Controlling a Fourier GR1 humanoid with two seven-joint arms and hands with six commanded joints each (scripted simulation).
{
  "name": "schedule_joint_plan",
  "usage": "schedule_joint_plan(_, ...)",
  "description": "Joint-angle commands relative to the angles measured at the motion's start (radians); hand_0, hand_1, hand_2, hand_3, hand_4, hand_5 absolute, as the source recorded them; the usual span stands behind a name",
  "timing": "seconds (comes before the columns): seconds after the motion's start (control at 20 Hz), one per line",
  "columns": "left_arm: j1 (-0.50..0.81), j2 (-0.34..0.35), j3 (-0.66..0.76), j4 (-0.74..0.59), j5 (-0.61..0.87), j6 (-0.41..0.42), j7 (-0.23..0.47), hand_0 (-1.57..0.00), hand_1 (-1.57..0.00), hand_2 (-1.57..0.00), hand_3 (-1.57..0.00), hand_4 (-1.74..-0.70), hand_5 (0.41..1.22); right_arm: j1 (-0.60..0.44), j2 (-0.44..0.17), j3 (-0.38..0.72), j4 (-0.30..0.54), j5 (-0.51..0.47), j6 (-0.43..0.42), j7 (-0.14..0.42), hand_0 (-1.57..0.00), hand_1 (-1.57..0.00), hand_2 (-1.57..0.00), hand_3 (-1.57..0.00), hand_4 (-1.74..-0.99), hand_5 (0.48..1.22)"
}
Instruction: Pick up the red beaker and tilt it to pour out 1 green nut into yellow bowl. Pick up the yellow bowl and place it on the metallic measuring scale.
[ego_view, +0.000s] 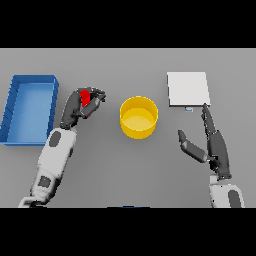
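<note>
Grey table (125, 170) fills the head view, flat and evenly lit. Red beaker (85, 97) sits left of centre, mostly hidden inside the left hand (84, 103), whose dark fingers and thumb curl round it; only a small red patch shows between them. Cannot tell whether the beaker rests on the table or is lifted clear, nor whether it holds anything. Yellow bowl (139, 117) stands upright just right of that hand, apart from it, near the middle of the table; its inside looks plain yellow. Measuring scale (188, 89), a pale square plate, lies beyond and to the right of the bowl, not touching it. Right hand (210, 142) lies below the scale, fingers straight, thumb spread aside, holding nothing, fingertips close to the scale's near edge. Blue tray (10, 107) sits at the far left, beside the left arm.
</note>
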Motion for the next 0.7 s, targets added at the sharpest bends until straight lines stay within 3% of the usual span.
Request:
schedule_joint_plan(0.0, 0.003, -0.003, 0.006, -0.002, 0.005, -0.003, 0.007, -1.33, -1.34, -1.35, -1.27, -1.52, 1.148, 0.01, 0.008, 0.007, 0.003, 0.004, -0.001, -0.014, 0.0, 0.0, 0.0, 0.0, -1.259, 0.646)
schedule_joint_plan(0.05, -0.004, -0.004, 0.01, 0.001, 0.002, 0.0, 0.026, -1.38, -1.39, -1.4, -1.33, -1.51, 1.162, 0.006, 0.011, 0.009, 0.003, 0.01, -0.007, -0.012, 0.0, 0.0, 0.0, 0.0, -1.257, 0.645)
schedule_joint_plan(0.35, -0.005, -0.025, 0.027, -0.056, 0.065, 0.053, 0.003, -1.52, -1.52, -1.52, -1.51, -1.68, 1.122, 0.017, 0.013, 0.013, -0.009, 0.024, -0.017, -0.01, 0.0, 0.0, 0.0, 0.0, -1.258, 0.646)
schedule_joint_plan(0.65, -0.021, 0.044, -0.087, -0.204, -0.007, 0.042, 0.111, -1.56, -1.56, -1.56, -1.55, -1.72, 1.117, -0.006, 0.002, 0.011, 0.004, 0.03, -0.014, -0.017, 0.0, 0.0, 0.0, 0.0, -1.261, 0.661)
